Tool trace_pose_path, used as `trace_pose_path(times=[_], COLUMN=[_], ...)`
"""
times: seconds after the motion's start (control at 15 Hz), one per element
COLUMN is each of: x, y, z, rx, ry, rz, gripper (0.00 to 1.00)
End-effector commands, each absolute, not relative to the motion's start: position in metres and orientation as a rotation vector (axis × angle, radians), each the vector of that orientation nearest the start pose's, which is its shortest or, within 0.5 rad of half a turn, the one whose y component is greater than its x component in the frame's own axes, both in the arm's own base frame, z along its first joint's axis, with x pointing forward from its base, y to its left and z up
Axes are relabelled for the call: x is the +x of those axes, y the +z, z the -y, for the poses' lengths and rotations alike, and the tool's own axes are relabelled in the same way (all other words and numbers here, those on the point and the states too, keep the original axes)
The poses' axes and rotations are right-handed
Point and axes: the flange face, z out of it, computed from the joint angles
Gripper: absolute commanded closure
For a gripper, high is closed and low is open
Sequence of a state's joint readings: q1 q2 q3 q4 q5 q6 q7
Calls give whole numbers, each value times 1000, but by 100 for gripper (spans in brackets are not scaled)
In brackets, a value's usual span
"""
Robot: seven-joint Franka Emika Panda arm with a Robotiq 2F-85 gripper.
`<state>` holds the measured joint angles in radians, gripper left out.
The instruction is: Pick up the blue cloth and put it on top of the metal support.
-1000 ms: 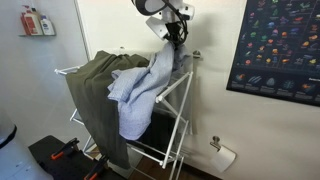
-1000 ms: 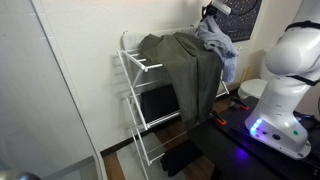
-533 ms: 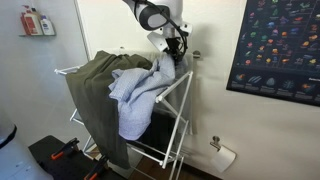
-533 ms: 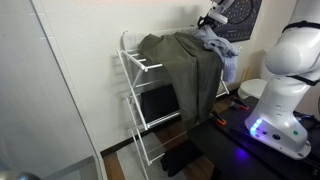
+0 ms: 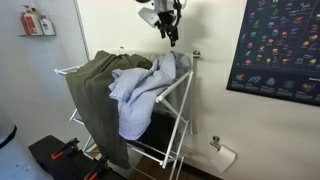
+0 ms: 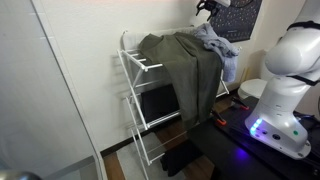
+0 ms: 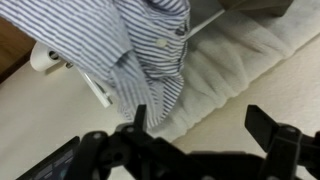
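We see the gripper (image 5: 172,36) with jaws apart, holding nothing, just above the blue cloth (image 5: 140,88), which lies draped over the drying rack's (image 6: 128,85) top rails against the olive garment (image 5: 95,85) (we judge placing done, only retreat left).

Home laundry corner: drying rack (image 6: 126,60), bottles (image 5: 35,20) on wall shelf (image 5: 40,35), poster (image 5: 275,45).

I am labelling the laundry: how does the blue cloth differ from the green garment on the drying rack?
Colour: the blue cloth is pale blue-grey, the green garment dark olive. Size: the blue cloth is smaller; the green garment covers more of the drying rack. Pose: the blue cloth lies bunched in folds at one end; the green garment hangs flatter and lower. Both drape over it.
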<state>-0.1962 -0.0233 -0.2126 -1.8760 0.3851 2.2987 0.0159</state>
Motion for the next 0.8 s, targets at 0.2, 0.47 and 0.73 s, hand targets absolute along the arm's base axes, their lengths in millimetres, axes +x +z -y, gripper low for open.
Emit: trace_pose_path(times=[0.2,0.47,0.73], x=[501,489,488], y=[683,709,715], z=[181,160,150], rx=[-2709,-2749,-2797], ry=[-493,-373,-340], rz=[-753,-650,-609], gripper=[0,0,0])
